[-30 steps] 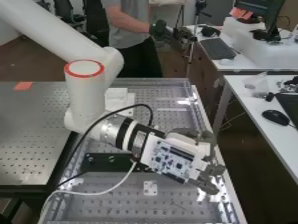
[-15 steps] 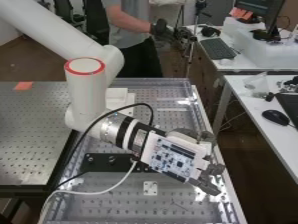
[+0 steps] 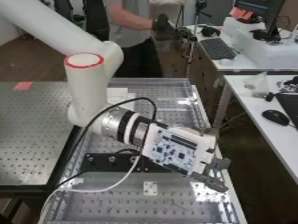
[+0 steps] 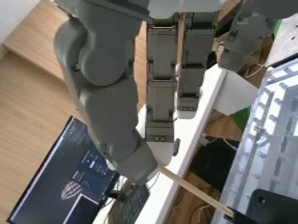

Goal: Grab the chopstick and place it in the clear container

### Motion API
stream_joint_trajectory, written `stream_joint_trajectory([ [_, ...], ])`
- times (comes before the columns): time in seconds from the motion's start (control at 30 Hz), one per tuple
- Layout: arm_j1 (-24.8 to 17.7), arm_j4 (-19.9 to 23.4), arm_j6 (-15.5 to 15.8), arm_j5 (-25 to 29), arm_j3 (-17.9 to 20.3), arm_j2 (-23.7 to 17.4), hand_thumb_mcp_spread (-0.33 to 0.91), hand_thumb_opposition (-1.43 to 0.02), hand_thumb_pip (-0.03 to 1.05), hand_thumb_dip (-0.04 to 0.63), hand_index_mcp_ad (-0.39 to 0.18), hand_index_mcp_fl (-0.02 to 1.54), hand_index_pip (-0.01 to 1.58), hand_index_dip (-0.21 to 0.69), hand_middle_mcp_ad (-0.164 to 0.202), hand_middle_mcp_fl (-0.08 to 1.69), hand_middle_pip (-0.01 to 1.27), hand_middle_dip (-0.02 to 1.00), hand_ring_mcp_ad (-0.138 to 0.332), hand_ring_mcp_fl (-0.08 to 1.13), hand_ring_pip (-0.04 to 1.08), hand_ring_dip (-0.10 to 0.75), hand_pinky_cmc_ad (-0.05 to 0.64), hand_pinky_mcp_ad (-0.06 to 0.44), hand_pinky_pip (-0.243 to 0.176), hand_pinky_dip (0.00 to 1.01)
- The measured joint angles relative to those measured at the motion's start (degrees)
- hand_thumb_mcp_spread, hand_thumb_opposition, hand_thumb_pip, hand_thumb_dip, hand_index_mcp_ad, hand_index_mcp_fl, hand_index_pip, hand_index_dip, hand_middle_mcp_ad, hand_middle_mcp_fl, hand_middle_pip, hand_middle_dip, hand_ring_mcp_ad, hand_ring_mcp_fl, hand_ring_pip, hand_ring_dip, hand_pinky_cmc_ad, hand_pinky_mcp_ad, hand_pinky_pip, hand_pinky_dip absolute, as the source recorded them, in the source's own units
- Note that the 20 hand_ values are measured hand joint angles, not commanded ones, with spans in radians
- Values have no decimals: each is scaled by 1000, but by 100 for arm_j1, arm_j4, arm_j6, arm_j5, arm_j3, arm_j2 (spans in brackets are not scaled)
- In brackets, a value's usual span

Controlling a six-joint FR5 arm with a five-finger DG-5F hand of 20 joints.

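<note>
Over the right edge of the perforated bench, the hand is angled down and to the right in the high view. In the wrist view the hand pinches one end of a thin wooden chopstick at its fingertip. The chopstick slants away from that tip, and its far end meets a black part. How the rest of the grip wraps the stick is hidden behind the fingers.
A black plate with knobs and a small white block are on the bench. A black cable and a white cable loop beside the arm. A side desk holds a mouse and a crumpled clear object.
The hand has shifted a little to the right, and its wrist has turned slightly. The circuit board on it has tilted along.
</note>
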State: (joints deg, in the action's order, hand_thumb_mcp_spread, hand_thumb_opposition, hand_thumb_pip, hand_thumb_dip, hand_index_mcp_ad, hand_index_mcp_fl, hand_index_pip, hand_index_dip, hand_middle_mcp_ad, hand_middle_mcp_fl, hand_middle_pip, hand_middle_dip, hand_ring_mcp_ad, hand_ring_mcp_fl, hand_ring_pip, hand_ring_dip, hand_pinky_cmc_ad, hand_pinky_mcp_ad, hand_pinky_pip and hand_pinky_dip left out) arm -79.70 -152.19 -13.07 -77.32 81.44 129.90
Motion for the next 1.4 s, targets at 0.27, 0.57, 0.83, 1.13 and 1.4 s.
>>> stream_joint_trajectory([
  [0.27, -5, 69, 196, -11, -34, -169, 806, -1084, 449, 298, -171, 1279, 356, 377, 51, 1318, 206, 686, 70, 646, 119, 429, 361, 264, -26, 154],
  [0.57, 56, 116, 506, -29, -24, -464, 808, -1087, 449, 298, -175, 1297, 316, 379, 51, 1333, 190, 658, 66, 658, 115, 429, 361, 265, -30, 154],
  [0.83, 91, -70, 878, -167, -35, -847, 808, -1089, 449, 298, -175, 1299, 312, 379, 52, 1333, 188, 658, 66, 661, 117, 429, 361, 265, -30, 154],
  [1.13, -257, -230, 1205, -53, 381, -1623, 810, -1093, 449, 298, -175, 1304, 295, 400, 52, 1332, 188, 658, 70, 679, 115, 468, 361, 265, -26, 154],
  [1.4, -887, -346, 1242, 522, 818, -2013, 810, -1093, 449, 302, -175, 1304, 295, 401, 51, 1332, 188, 654, 70, 686, 115, 468, 361, 278, -28, 154],
])
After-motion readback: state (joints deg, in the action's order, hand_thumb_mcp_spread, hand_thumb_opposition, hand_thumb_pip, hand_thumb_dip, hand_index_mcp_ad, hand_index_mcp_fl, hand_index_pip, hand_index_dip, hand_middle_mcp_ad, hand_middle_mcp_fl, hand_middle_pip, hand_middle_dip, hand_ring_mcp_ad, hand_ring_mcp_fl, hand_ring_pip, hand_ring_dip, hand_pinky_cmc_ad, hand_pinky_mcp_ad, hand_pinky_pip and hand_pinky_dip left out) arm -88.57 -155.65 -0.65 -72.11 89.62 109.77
